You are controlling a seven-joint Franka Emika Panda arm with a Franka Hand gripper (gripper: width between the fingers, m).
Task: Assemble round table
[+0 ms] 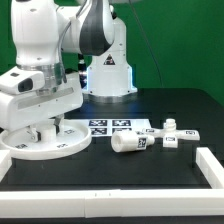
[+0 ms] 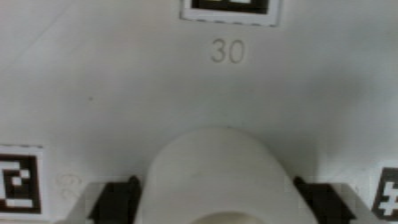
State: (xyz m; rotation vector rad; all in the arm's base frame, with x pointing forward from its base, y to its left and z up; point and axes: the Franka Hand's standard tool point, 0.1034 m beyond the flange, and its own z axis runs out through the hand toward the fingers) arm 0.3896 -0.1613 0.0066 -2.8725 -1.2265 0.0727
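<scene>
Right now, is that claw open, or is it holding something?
Gripper: closing on the white rounded stub standing on the round tabletop disc.

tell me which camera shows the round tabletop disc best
The exterior view: the disc lies at its left, rim and round outline visible, though the arm covers part. The wrist view shows only a close patch of its flat face, with tags and a printed 30.

1 rimmed disc (image 1: 64, 147) lies at the exterior view's left of the marker board (image 1: 110, 127). At the board's right lie 1 cylinder leg (image 1: 130, 142) and 1 cross-shaped white part (image 1: 169, 125) (image 1: 184, 137). The wrist view shows 3 square tags (image 2: 231, 6).
</scene>
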